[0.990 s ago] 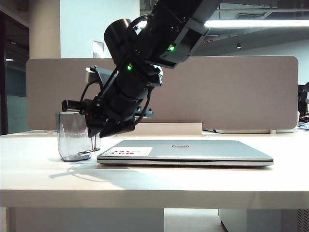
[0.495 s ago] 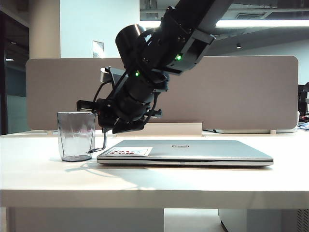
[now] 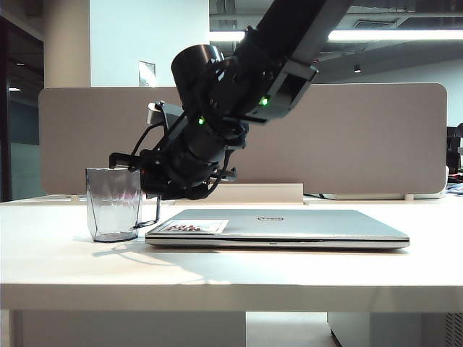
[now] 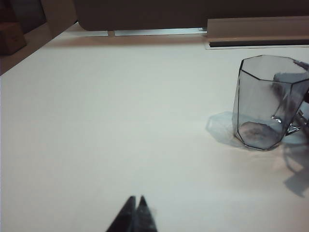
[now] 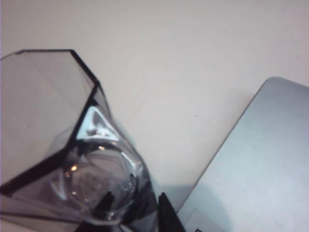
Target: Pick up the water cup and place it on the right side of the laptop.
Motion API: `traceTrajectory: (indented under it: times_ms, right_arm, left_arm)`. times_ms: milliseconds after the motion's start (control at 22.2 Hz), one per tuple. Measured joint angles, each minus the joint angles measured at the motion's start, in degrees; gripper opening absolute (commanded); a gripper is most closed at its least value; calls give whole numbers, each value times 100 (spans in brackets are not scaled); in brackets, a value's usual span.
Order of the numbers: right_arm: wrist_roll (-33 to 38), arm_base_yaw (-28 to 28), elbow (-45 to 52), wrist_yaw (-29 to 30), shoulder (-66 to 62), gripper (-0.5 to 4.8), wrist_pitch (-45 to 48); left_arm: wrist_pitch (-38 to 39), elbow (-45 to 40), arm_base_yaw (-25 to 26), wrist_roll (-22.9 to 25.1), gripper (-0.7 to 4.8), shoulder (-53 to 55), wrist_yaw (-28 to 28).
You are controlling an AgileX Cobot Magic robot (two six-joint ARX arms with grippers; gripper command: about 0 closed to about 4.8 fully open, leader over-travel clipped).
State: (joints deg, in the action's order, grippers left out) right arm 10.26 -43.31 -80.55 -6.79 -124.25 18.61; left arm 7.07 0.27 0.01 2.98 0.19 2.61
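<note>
The water cup (image 3: 113, 204) stands upright on the white table (image 3: 217, 271), just left of the closed laptop (image 3: 278, 228). It is on the wrong side for now, because it has to go to the right of the laptop.

The right gripper (image 3: 135, 173) reaches across from the right and hangs at the cup's rim, on the side facing the laptop. In the right wrist view its fingertips (image 5: 164, 212) sit apart, beside the cup's glass (image 5: 72, 154). The jaws look partly parted and I cannot tell if they pinch the cup wall or its little handle. The cup is not lifted.

The left gripper (image 4: 135, 215) rests low over the table, on the near left, well apart from the cup. Its jaws are pressed together and hold nothing.

To do this step well, I think one finger should go inside the rim and one outside. Then squeeze slowly, because the glass is smooth and may slip. Lift straight up, high enough to clear the laptop lid, and keep the cup level.

I count one cup, one laptop, one table and two grippers.
</note>
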Motion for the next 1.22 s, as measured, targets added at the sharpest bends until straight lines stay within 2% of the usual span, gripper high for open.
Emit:
traceTrajectory:
  times_ms: [270,360,405,810,1215]
  right_arm:
    - [42,2,0,33,-109,127,118]
    - [70,4,0,33,-114,79,184]
    - [94,4,0,33,-116,73,234]
    - [201,24,-2,57,-374,75,756]
    - [173,28,-2,85,-374,75,754]
  left_arm:
    - [-4,0,0,0,-4,0,0]
    - [-22,0,0,0,-4,0,-2]
    - [-46,0,0,0,-4,0,-2]
    - [-321,0,0,0,-4,0,-7]
    - [-321,0,2,0,-4,0,-26]
